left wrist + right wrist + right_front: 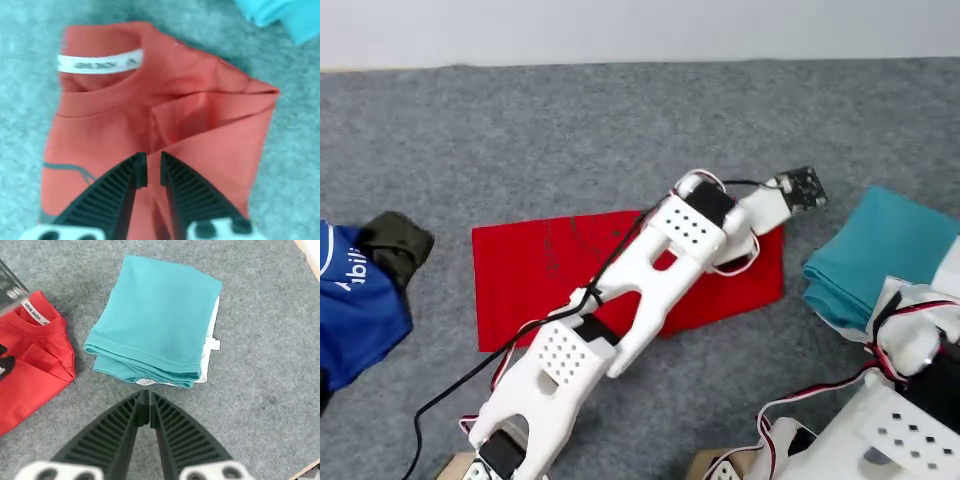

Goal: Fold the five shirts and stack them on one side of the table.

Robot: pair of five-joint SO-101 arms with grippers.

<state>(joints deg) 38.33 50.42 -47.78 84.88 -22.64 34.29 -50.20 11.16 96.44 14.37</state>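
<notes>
A red shirt (550, 270) lies partly folded in the middle of the grey table, its collar and white label (100, 64) at its right end. My left gripper (149, 167) is low over that collar end, its fingers nearly together with nothing pinched between the tips yet. On the right lies a folded teal shirt (880, 250) on top of a folded white one (212, 335). My right gripper (150, 407) hovers shut just in front of that stack, holding nothing. The red shirt (30, 355) lies beside the stack.
A crumpled blue shirt (355, 300) and a dark garment (395, 243) lie at the table's left edge. The left arm (650, 270) stretches across the red shirt. Bare grey felt (620, 130) covers the back of the table.
</notes>
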